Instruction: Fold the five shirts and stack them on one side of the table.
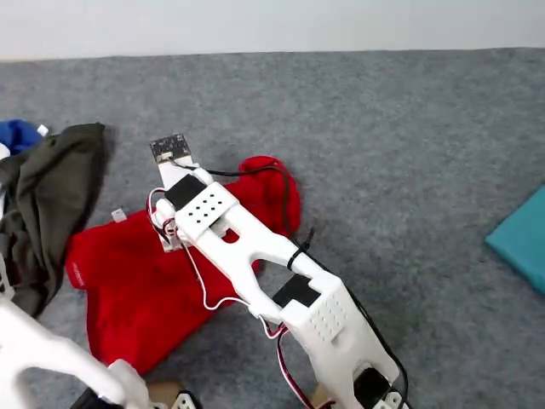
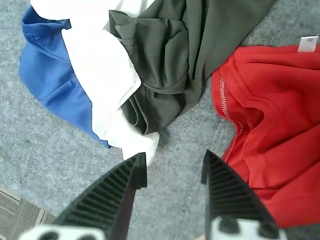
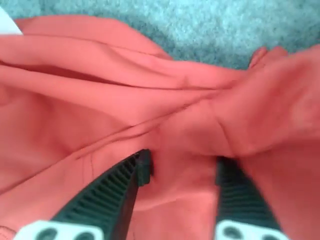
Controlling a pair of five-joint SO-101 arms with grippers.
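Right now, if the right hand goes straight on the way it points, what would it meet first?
The red shirt. The open right hand points straight into its rumpled cloth, which looks very close, though the depth is unclear.

Red shirt [image 1: 136, 281], olive shirt [image 1: 51, 187], white shirt [image 2: 100, 65], blue shirt [image 2: 50, 75], teal shirt [image 1: 524, 239]

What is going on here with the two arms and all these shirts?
Two robot arms are working on shirts on a grey table. The right end effector is open, low over the crumpled red shirt, which is not yet folded. The left end effector is open too, above bare table beside a heap: an olive shirt, a white shirt and a blue shirt. A teal shirt lies apart from the others.
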